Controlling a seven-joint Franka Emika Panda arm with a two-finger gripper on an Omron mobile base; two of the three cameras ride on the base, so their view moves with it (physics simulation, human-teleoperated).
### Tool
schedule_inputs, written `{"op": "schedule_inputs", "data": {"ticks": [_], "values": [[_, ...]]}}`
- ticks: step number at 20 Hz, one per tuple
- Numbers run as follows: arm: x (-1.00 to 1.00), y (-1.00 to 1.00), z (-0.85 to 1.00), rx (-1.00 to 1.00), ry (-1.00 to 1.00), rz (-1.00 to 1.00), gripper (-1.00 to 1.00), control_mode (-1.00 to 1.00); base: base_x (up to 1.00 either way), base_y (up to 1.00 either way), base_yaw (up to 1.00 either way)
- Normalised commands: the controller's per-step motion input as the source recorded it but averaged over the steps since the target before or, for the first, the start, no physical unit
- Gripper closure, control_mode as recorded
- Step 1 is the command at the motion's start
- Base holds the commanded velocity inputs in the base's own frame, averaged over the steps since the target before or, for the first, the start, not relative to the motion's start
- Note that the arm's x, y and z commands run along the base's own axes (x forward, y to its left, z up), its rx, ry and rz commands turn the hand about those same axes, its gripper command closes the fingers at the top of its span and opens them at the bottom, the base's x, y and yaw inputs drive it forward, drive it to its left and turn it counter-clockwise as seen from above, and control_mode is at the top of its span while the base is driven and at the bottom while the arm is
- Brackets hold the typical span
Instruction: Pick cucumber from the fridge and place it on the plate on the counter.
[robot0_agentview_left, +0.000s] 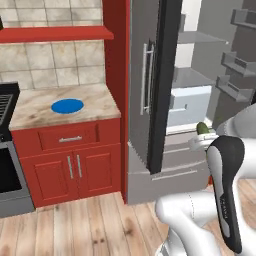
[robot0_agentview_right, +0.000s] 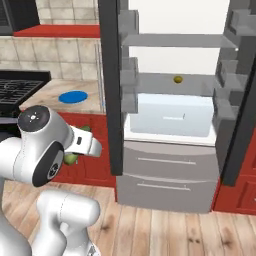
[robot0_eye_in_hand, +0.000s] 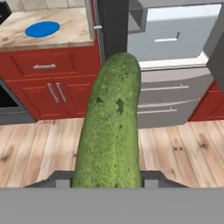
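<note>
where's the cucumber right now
The cucumber is in the gripper, out of the fridge and above the wood floor, to the right of the counter with the plate.

The light is bright and even everywhere, with no lamp to be seen. Shadows are very soft and faint. The white inside of the tall dark grey fridge (robot0_agentview_right: 172, 65) is the brightest part, almost washed out. The beige marbled stone counter (robot0_agentview_left: 95, 102) and the flat round blue plate (robot0_agentview_left: 67, 106) look clear, with no glare. Edges look a bit jagged and soft. The bumpy green cucumber (robot0_eye_in_hand: 111, 127) looks huge and a little fuzzy up close. Straight lines stay straight near the edges.
</note>
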Motion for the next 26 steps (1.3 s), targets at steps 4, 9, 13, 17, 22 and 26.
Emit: {"op": "schedule_inputs", "data": {"ticks": [4,9,13,17,22,26], "values": [[0.00,0.00,0.00,0.00,0.00,0.00,1.00,1.00,0.00,1.00,-0.04],[0.00,0.00,0.00,0.00,0.00,0.00,1.00,1.00,0.00,0.99,-0.04],[0.00,0.00,0.00,0.00,0.00,0.00,1.00,1.00,0.57,0.50,0.00],[0.00,0.00,0.00,0.00,0.00,0.00,1.00,1.00,0.99,0.23,0.00],[0.00,0.00,0.00,0.00,0.00,0.00,1.00,1.00,1.00,0.42,0.00],[0.00,0.00,0.00,0.00,0.00,0.00,1.00,1.00,0.81,0.70,0.00]]}}
